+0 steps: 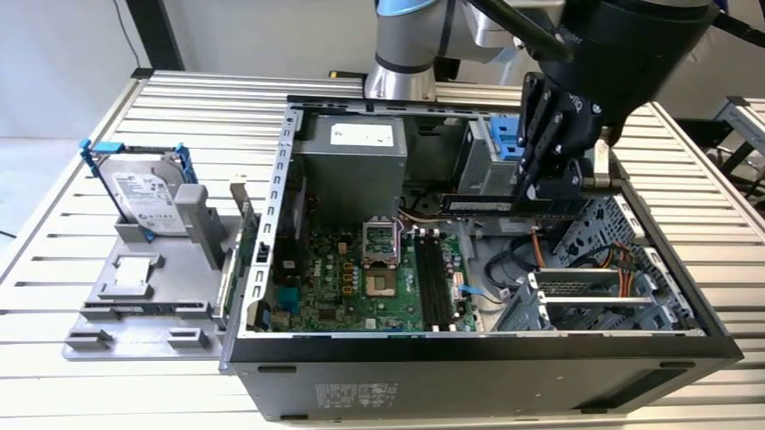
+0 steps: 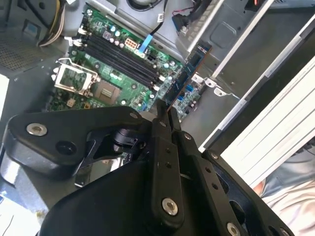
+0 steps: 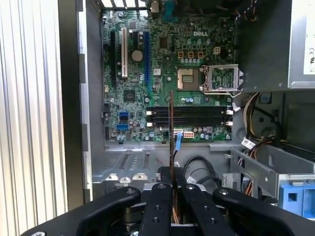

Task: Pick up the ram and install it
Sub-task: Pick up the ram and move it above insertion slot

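My gripper (image 1: 557, 197) is shut on the ram (image 1: 493, 205), a thin dark stick with a pale label strip, gripping it near its middle. The stick hangs level in the air over the open computer case (image 1: 282, 224), toward the exterior view's right and above the cables beside the motherboard. In the first wrist view the ram appears edge-on (image 3: 172, 132) (image 2: 191, 64), sticking out from between the shut fingers (image 3: 161, 196) of the gripper (image 2: 165, 115). The long black memory slots (image 3: 189, 116) (image 1: 433, 279) lie below it on the green motherboard (image 3: 162, 73), apart from the stick.
A silver hard drive in a blue bracket (image 1: 143, 193) stands on a grey holder (image 1: 132, 296) at the exterior view's left. Inside the case are the power supply (image 1: 353, 161), the CPU socket (image 1: 380, 251), a metal drive cage (image 1: 597, 287) and loose cables (image 1: 538, 255).
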